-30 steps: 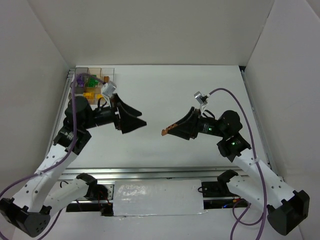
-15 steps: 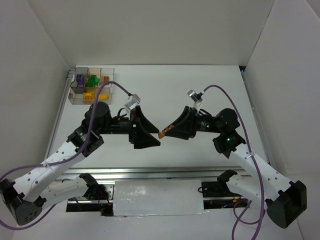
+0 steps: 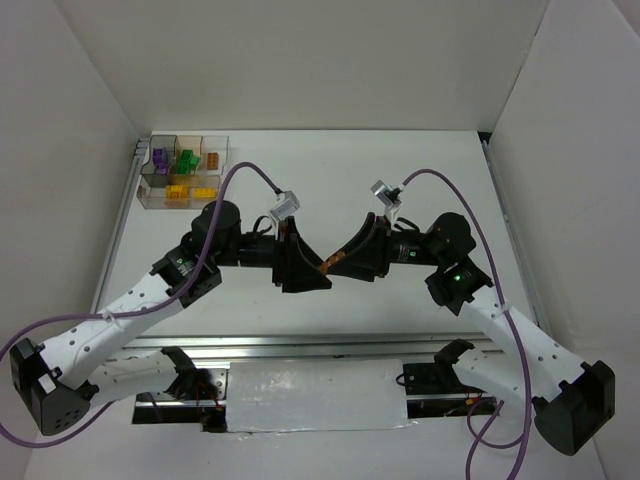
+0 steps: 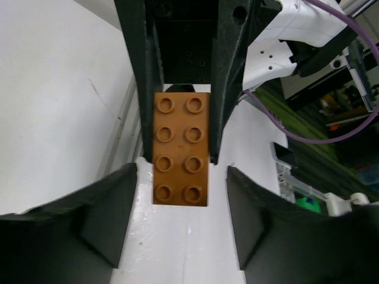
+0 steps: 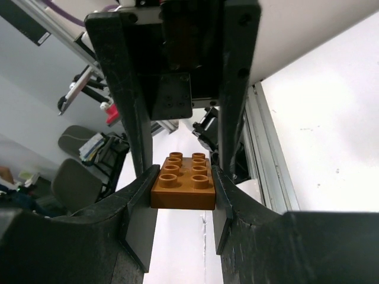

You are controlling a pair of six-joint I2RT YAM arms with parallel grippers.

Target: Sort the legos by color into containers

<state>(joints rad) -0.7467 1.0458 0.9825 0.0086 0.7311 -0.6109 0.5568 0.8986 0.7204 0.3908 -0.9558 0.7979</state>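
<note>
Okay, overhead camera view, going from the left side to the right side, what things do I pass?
organizer tray → left arm's wrist camera → brown lego → right arm's wrist camera

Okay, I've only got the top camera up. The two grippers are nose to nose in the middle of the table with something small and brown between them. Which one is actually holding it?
Observer: The right gripper. Its wrist view shows both fingers pressed against the sides of the brown brick.
Operator: Does the left one have it too?
Observer: Not yet. In the left wrist view, the left gripper has a finger on either side of the brick, with a clear gap on each side.
Operator: What size is the brick?
Observer: Two studs wide and four long, with the studs facing the left wrist camera.
</note>
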